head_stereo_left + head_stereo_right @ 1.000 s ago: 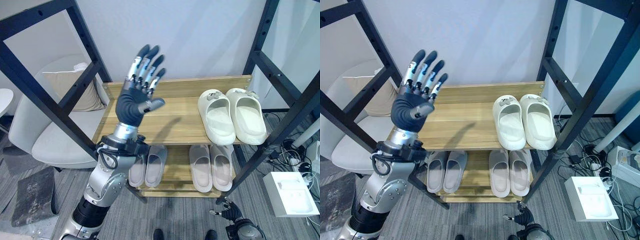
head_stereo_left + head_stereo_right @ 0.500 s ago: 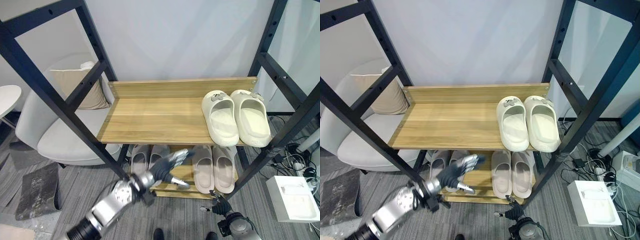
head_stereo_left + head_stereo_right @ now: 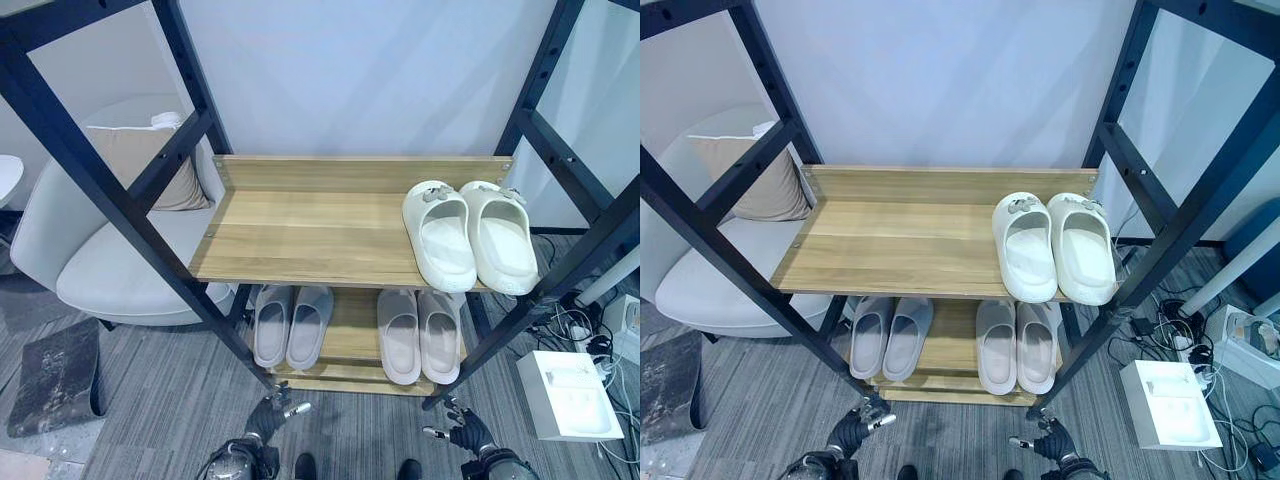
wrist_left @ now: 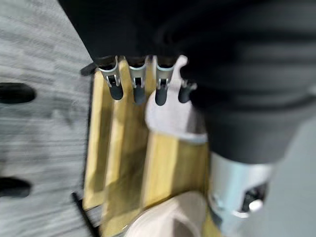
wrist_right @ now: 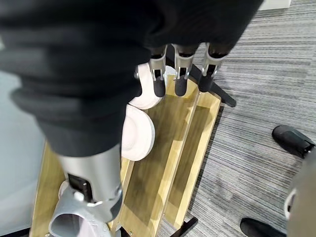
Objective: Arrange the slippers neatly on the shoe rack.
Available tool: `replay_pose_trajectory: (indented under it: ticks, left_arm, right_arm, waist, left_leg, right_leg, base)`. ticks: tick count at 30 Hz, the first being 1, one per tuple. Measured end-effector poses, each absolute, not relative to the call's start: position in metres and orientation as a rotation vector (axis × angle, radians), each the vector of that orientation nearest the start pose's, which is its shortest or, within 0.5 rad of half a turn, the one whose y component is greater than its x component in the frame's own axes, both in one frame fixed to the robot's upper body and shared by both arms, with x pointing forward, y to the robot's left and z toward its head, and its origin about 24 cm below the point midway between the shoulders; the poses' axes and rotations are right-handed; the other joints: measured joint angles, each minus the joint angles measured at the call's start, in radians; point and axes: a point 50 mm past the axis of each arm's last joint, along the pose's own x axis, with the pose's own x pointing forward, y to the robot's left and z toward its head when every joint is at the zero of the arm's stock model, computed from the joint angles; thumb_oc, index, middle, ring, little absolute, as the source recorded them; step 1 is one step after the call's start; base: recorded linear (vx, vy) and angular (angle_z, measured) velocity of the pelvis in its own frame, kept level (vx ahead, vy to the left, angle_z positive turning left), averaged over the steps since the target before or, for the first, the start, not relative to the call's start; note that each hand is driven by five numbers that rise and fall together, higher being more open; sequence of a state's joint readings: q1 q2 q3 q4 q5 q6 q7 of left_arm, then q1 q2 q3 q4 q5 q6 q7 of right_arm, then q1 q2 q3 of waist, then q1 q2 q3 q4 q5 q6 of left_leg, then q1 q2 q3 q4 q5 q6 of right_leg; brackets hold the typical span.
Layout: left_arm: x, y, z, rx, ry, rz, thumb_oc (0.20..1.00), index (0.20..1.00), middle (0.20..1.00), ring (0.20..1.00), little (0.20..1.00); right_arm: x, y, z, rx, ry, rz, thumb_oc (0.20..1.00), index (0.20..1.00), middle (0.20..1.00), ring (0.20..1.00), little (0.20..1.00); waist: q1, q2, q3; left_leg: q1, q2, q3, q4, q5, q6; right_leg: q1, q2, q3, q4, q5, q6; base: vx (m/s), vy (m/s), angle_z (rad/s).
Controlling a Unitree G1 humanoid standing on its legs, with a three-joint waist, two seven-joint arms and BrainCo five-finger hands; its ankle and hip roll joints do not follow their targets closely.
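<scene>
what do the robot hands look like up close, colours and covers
Both match. The left robot hand has slim silver fingers ending in dark rounded tips, set in a row below a black ribbed cover over its back and wrist, with a silver metal thumb beside it. The right robot hand has the same black cover, silver fingers and dark tips.

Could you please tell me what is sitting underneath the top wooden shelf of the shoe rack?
Under the top wooden shelf, the lower shelf holds two pairs of pale grey slippers: one on the left, one on the right. Their toe ends are hidden beneath the top shelf.
</scene>
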State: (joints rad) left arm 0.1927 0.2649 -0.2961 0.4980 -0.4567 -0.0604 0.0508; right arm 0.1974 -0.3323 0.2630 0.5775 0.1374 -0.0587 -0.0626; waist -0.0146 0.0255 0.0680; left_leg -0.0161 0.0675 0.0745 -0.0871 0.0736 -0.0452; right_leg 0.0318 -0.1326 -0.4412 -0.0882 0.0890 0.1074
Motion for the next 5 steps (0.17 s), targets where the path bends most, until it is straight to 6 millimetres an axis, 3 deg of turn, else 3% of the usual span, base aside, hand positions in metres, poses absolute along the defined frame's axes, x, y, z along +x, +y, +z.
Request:
replay_pose_trajectory:
  ticks: [5]
  left_arm:
    - [0.157, 0.187, -0.097, -0.115, 0.653, 0.079, 1.000, 1.000, 1.000, 1.000, 1.000]
  right_arm:
    - [0.153, -0.212, -0.103, -0.271, 0.706, 0.024, 1.000, 1.000, 1.000, 1.000, 1.000]
  waist:
    - [-0.002, 0.009, -0.008]
  left_leg:
    - [0.002, 0.000, 0.003, 0.001, 0.001, -0.001]
  right_leg:
    - [0.000, 0.000, 0.002, 0.000, 0.000, 0.000]
  base:
    - [0.00, 0.000, 0.00]
